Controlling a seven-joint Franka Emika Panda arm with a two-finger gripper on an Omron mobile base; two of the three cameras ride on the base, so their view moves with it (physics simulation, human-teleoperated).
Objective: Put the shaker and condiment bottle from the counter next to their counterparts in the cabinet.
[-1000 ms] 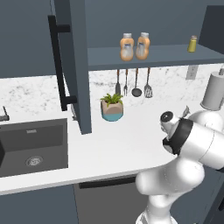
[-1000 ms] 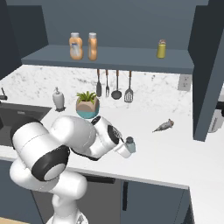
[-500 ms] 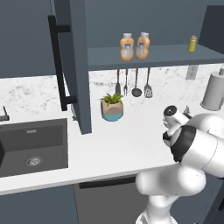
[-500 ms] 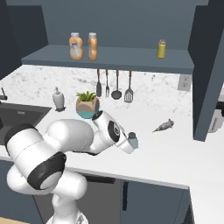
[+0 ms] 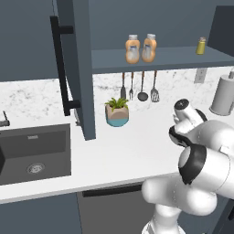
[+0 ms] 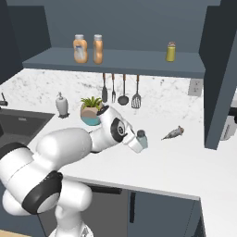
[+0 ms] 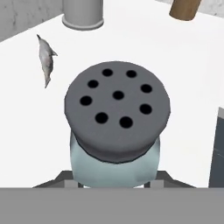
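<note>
**A:** Cabinet, largest item?

**B:** Dark slate-blue, matte, one flat shelf, tall door with a long black bar handle. Two squat orange condiment bottles with whitish labels and beige caps stand side by side on the shelf, so that half of the task looks done.

**A:** Bench?

**B:** Long white worktop, plain, smooth.

**A:** Tool?

**B:** Nearly closed, clamped on the shaker, which sits low over the bench, in front of the cabinet.

**A:** Shaker itself?

**B:** Tiny pale teal-grey cylinder; in the hand view, a round grey cap pierced with dark holes. It has yet to reach the shelf.

**A:** Its counterpart?

**B:** Yellow-green shaker, dark cap, at the shelf's right end.
</note>
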